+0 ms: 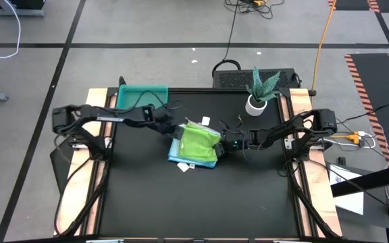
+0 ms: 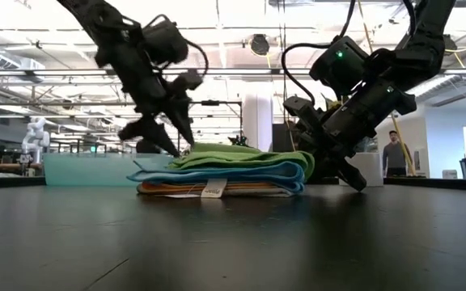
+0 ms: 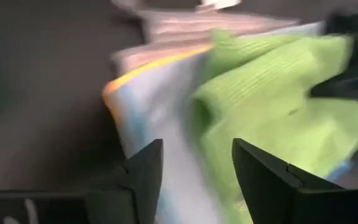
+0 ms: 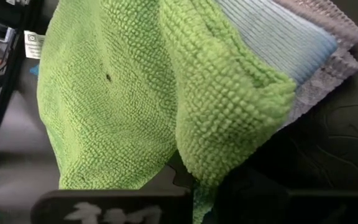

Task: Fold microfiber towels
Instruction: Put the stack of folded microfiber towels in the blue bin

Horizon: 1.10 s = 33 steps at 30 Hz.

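Fingers of the left gripper [image 1: 169,126] stand spread at the left edge of a stack of microfiber towels [image 1: 194,144] in the middle of the black table [image 1: 181,202], while the right gripper [image 1: 227,143] has its fingers pressed together at the stack's right edge, seen from above; the green towel [image 1: 200,140] lies on top, its folded length running from far to near between the two arms, and a teal tray [image 1: 142,94] and a potted plant [image 1: 261,90] sit at the far edge. From table height, the pile shows green over blue over yellow-orange, a white tag [image 2: 212,190] hanging at its near side; the left gripper [image 2: 158,133] hangs just above the pile's left end, apart from it, and the right gripper [image 2: 342,166] reaches down at the right end, where the green towel [image 2: 241,158] meets it. The left wrist view looks past two parted fingers [image 3: 145,171] at the green towel [image 3: 272,118], which lies ahead and toward the right arm, with paler cloth directly beneath the gap. The right wrist view is filled by the green towel [image 4: 142,93], a doubled fold of it dropping toward that arm's own fingers; whether they pinch it cannot be told. The right arm appears nearer the green fold, the left nearer the stack's free edge.
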Available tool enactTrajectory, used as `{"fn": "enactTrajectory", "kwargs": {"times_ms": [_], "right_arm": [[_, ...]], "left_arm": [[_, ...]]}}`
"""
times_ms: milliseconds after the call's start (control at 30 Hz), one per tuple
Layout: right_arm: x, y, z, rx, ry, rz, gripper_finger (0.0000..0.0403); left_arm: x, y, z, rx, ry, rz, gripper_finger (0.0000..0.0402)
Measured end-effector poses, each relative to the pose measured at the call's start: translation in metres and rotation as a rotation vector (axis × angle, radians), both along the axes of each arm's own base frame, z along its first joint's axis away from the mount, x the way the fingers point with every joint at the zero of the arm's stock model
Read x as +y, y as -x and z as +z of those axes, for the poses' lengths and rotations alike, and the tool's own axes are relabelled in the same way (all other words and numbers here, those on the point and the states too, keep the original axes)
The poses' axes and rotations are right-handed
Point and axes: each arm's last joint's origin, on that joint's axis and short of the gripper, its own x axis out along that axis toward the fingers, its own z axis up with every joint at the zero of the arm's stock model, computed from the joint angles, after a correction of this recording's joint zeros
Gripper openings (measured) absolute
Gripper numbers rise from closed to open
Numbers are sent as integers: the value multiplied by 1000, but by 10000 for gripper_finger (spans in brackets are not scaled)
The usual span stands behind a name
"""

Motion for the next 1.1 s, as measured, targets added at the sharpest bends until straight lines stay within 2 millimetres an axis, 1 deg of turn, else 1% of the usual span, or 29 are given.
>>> {"fn": "enactTrajectory", "kwargs": {"times_ms": [67,167,233,400,533,633,733,833,933,1033,1100], "right_arm": [[0,0,0,-4,-1,0,12],[0,-1,1,-8,-2,-1,12],[0,-1,1,-11,0,2,12],[0,-3,3,-35,6,10,12],[0,-4,4,-51,12,16,12],[0,-4,4,-58,20,25,12],[0,-4,4,-60,22,28,14],[1,-4,4,-62,10,44,14],[1,-5,4,-62,13,52,14],[1,-5,4,-62,12,53,14],[1,-5,4,-62,12,53,14]], "left_arm": [[-3,12,8,47,-15,25,187],[-5,19,18,46,-18,36,179],[-6,22,17,77,-21,19,178],[-5,16,9,67,3,-45,177],[-4,13,6,28,95,-146,177],[-4,16,3,60,120,-142,177],[-3,13,1,52,108,-156,177],[-2,17,-3,107,105,-123,180],[1,16,-5,123,88,-71,202],[1,16,-5,132,93,-8,241],[2,15,-9,143,116,35,267]]}}
